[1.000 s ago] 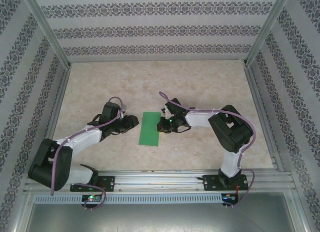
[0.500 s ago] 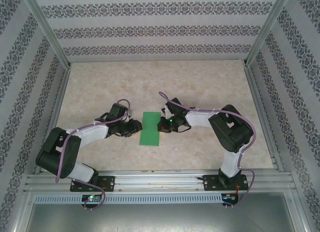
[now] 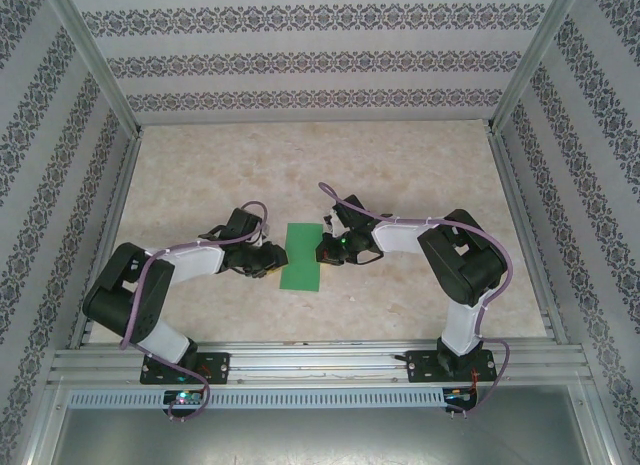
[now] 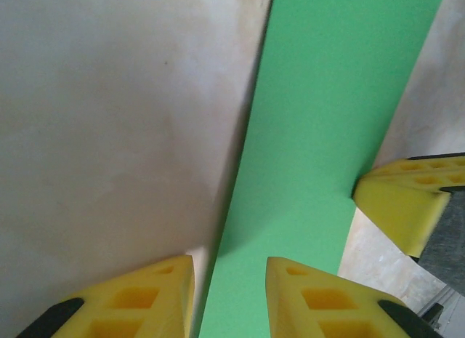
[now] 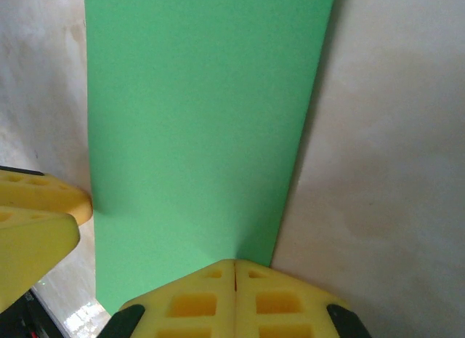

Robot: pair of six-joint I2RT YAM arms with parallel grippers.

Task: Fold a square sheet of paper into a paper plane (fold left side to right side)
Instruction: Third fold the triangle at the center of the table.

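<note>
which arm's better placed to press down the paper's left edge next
Left, probably: the left gripper straddles the left edge of the green paper, jaws partly open. The right gripper is shut at the opposite edge, apparently pinning it.

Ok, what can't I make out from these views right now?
Right wrist: the shut right gripper covers its contact spot on the green paper sheet, so pinching or merely pressing is unclear.
Left wrist: the bottom edge cuts off the sheet inside the left gripper; lifted or flat is unclear.
Both wrist views: the sheet's far end runs off the top edge.
Top view: both grippers' jaws are too small and dark to read.
</note>
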